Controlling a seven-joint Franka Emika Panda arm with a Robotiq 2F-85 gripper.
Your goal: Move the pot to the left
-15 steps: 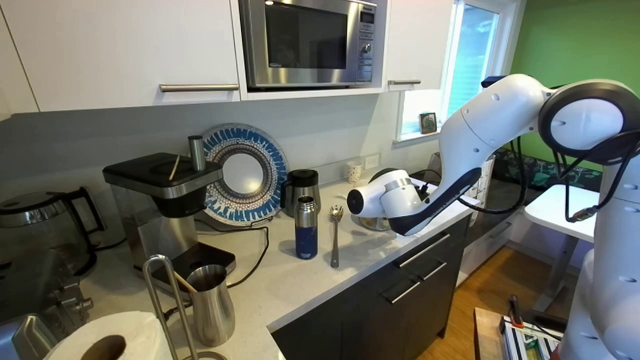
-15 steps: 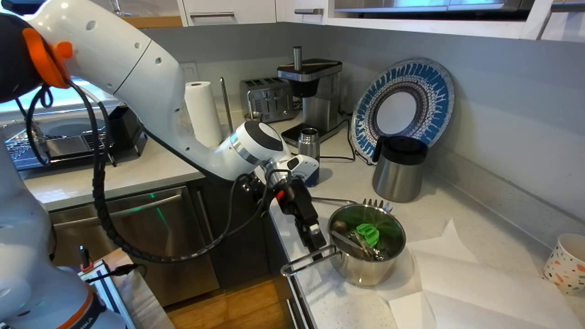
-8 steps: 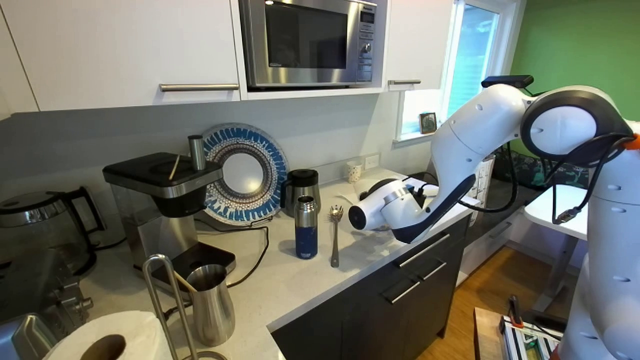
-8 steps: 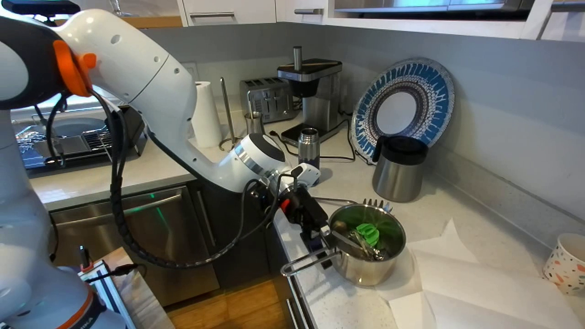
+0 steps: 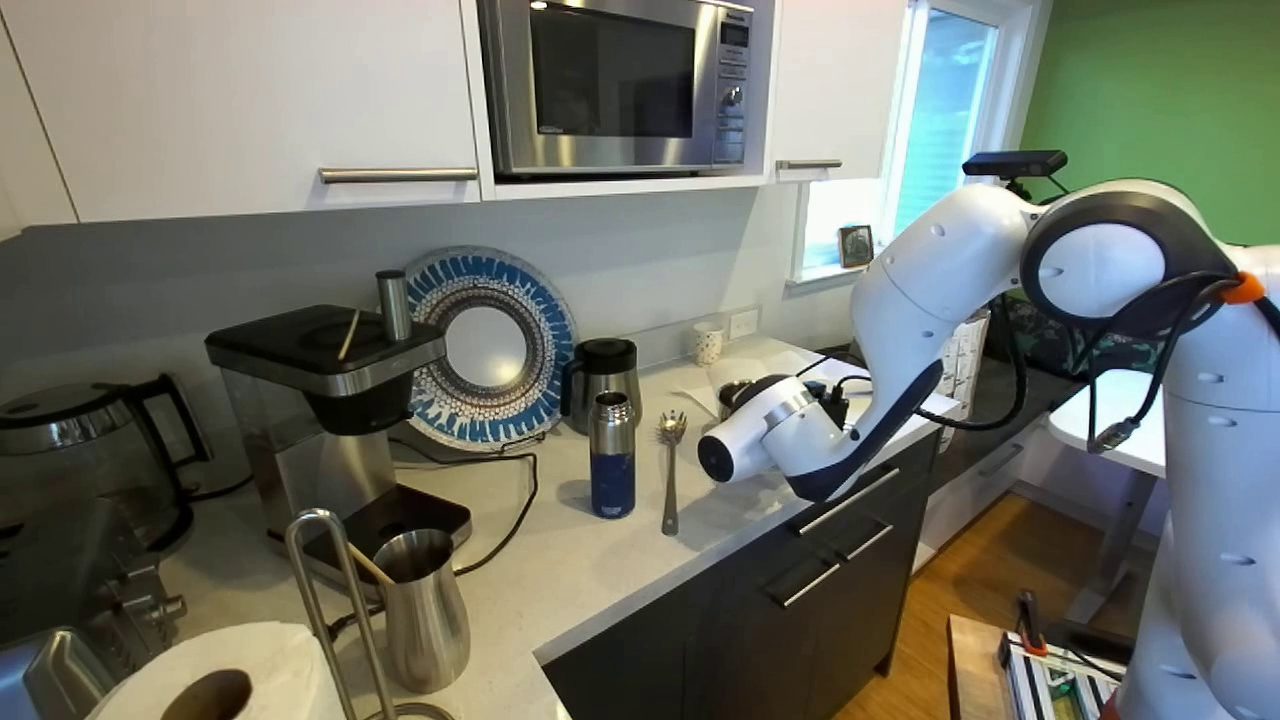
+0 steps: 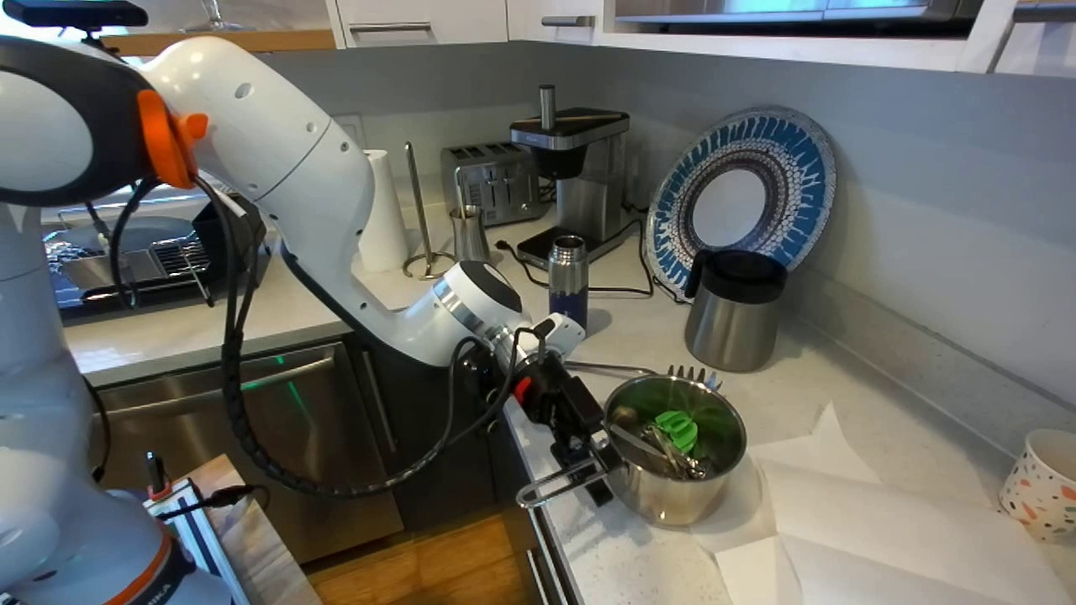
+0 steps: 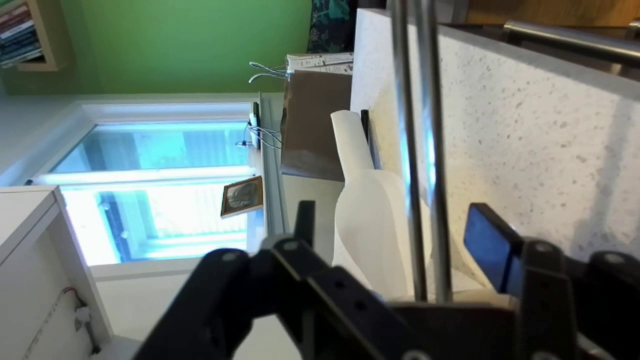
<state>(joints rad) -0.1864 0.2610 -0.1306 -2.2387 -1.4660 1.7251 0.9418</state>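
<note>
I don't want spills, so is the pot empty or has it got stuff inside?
Not empty: an exterior view shows a green item and metal utensils inside the pot.

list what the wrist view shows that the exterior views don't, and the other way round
Only the wrist view: books on a shelf.
Only the exterior views: the coffee maker, patterned plate and blue tumbler, in both; the green thing inside the pot, in an exterior view.
Shared: the pot, whose handle runs between the parted fingers in the wrist view; the white counter; the framed picture, in the wrist view and an exterior view.
</note>
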